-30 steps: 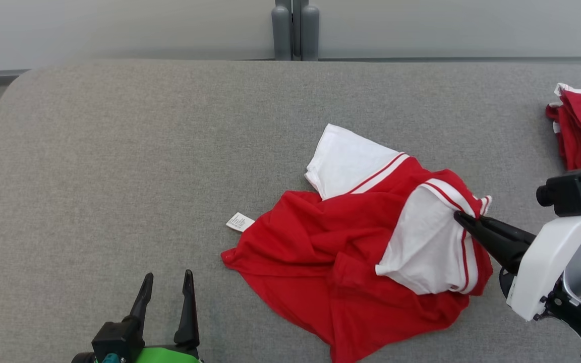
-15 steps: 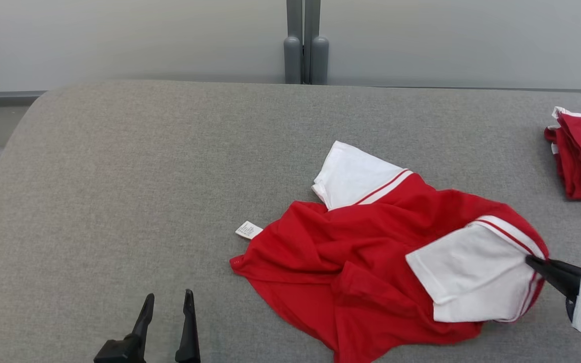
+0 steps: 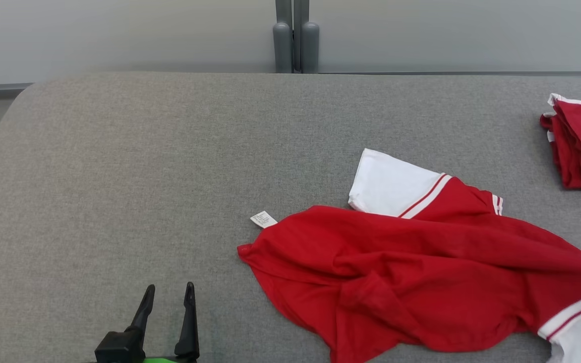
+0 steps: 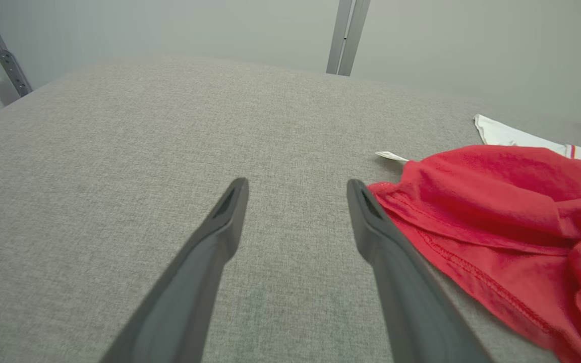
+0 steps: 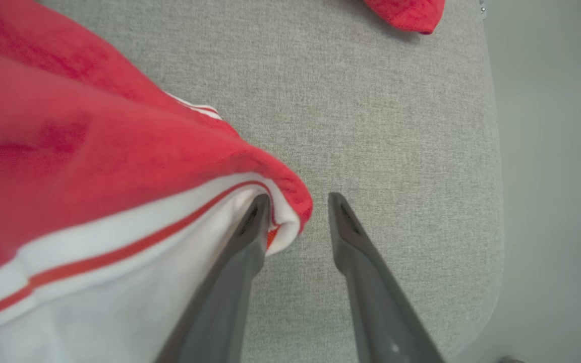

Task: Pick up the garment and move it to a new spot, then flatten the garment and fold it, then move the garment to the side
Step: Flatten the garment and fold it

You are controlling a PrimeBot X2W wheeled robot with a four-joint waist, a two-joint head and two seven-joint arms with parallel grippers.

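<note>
Dragged rightward, garment [image 3: 421, 282] now lies stretched L-R on grey pad [image 3: 144, 166], right of centre. At its right end, right gripper [image 5: 298, 212] has jaws parted, fabric brushing one finger; left gripper [image 3: 169, 286] spread, empty, nearer left corner.

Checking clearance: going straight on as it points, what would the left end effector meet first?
Probably the bare grey table; the left end effector points past the red shirt, depth unclear.
</note>
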